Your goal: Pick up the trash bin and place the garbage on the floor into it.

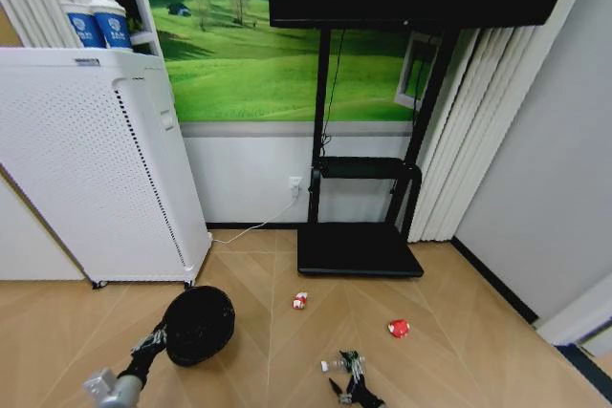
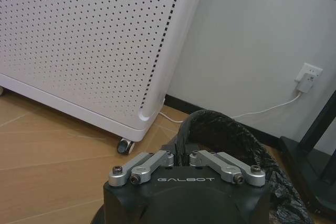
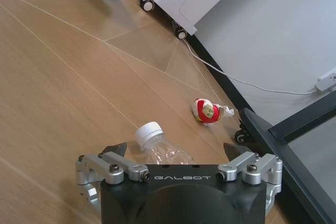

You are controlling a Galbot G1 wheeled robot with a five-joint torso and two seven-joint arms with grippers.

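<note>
The small black cylindrical trash bin (image 1: 199,324), on the floor by the white appliance, is gripped at its liner rim by the left pincer (image 2: 181,157). The light, slippery clear bottle (image 3: 159,147) lies between the right pincer's (image 3: 176,150) spread jaws; its body suits grasping.

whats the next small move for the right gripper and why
Probably close the right gripper on the clear bottle: its open fingers already sit either side of the bottle on the floor, while the left gripper is clamped on the trash bin rim, ready to receive it.

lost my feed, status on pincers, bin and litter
Left pincer shut on trash bin rim. Right pincer open around bottle on floor. Wrapper, red lump loose; nothing blocking.
</note>
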